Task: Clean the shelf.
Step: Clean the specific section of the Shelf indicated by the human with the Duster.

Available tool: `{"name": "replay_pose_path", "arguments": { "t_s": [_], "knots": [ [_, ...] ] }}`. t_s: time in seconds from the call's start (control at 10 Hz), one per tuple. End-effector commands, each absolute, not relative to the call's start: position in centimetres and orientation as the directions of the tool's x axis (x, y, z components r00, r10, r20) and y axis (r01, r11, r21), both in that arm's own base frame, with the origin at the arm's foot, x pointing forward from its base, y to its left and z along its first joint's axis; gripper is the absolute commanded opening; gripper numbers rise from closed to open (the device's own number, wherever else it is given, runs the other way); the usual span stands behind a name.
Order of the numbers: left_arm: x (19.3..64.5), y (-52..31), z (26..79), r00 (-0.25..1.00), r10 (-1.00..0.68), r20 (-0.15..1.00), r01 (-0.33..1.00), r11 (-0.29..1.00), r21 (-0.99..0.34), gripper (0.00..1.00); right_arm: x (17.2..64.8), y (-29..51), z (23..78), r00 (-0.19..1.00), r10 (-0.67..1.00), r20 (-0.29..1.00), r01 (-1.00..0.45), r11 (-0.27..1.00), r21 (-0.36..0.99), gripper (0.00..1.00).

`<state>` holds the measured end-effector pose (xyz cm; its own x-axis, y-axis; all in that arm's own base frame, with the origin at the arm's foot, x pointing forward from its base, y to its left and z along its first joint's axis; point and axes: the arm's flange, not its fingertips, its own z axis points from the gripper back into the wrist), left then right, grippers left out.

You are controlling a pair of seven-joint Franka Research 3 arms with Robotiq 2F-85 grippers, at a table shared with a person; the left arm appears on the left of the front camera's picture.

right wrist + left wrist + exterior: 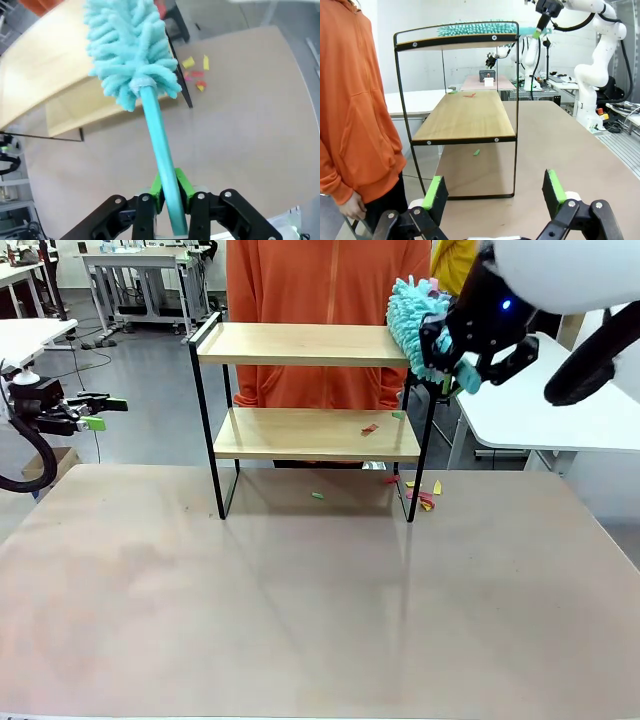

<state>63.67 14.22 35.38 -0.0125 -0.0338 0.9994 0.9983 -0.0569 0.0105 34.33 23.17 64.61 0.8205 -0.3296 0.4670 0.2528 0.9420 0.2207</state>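
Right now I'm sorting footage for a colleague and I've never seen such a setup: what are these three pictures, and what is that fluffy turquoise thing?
You see one moment from three cameras. The front view looks across a table at a person in an orange top. Two white robot arms work there.

The other two cameras sit on the arms' wrists. The right gripper is shut on a turquoise duster, whose fluffy head lies at the right end of the top board of a small two-tier wooden shelf. The left gripper is open, holding nothing, off to the shelf's left.

Small coloured paper scraps lie on the lower board and on the table by the shelf's right legs.
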Motion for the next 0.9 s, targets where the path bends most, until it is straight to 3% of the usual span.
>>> {"name": "replay_pose_path", "arguments": {
  "t_s": [0.0, 0.4, 0.8],
  "knots": [
    [63.5, 14.1, 35.7, -0.013, -0.036, 0.999, 0.998, -0.062, 0.011, 1.0, 33.8, 21.0, 66.8, 0.804, -0.301, 0.512, 0.145, 0.935, 0.323, 0.13],
    [63.5, 14.1, 35.7, -0.013, -0.036, 0.999, 0.998, -0.062, 0.011, 1.0, 33.7, 20.7, 70.2, 0.817, -0.137, 0.56, -0.157, 0.882, 0.445, 0.13],
    [63.5, 14.1, 35.7, -0.013, -0.036, 0.999, 0.998, -0.062, 0.011, 1.0, 32.6, 22.3, 71.6, 0.777, 0.128, 0.617, -0.479, 0.756, 0.447, 0.13]
  ]
}}
